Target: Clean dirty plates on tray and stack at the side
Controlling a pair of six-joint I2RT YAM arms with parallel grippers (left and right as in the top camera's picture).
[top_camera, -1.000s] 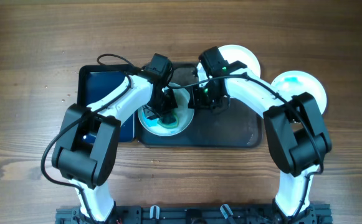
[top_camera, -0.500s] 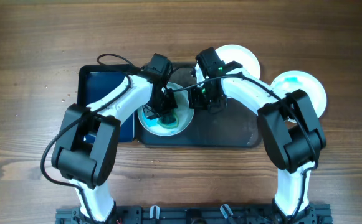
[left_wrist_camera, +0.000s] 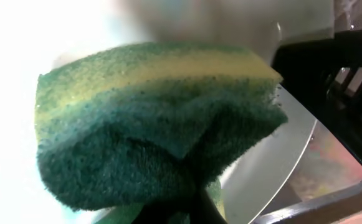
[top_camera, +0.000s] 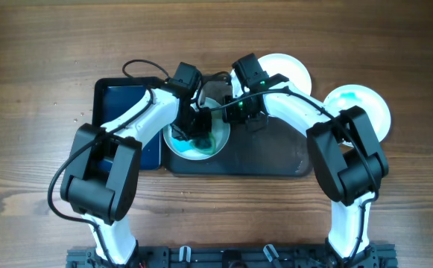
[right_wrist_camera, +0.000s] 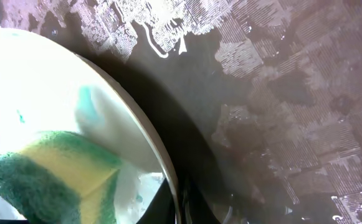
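At the left end of the tray (top_camera: 276, 158), the smeared plate (top_camera: 201, 151) is found, with blue-green marks showing on its face. It is attended from two sides. The left gripper (top_camera: 194, 128) is closed on a green and yellow sponge (left_wrist_camera: 149, 124), which is laid against the plate's inner surface.

The right gripper (top_camera: 236, 112) is clamped shut on the plate's rim at the edge nearest the tray's middle. The plate therefore lies to the left of that claw and the bare, wet tray floor to its right. From the right wrist view a dark shadow is seen under the rim, so that edge is judged to be raised slightly off the tray; this cannot be confirmed.

Being round, the plate offers no long axis, so what matters is that the sponge's strokes are opposed by the pinch on the far side.

A second plate (top_camera: 291, 71) is seen by the tray's far right corner and a third plate (top_camera: 361, 98) on the table (top_camera: 37, 45) just beside the tray's right end. The right arm is nearer to both, so the carry to the side is judged to fall to it.
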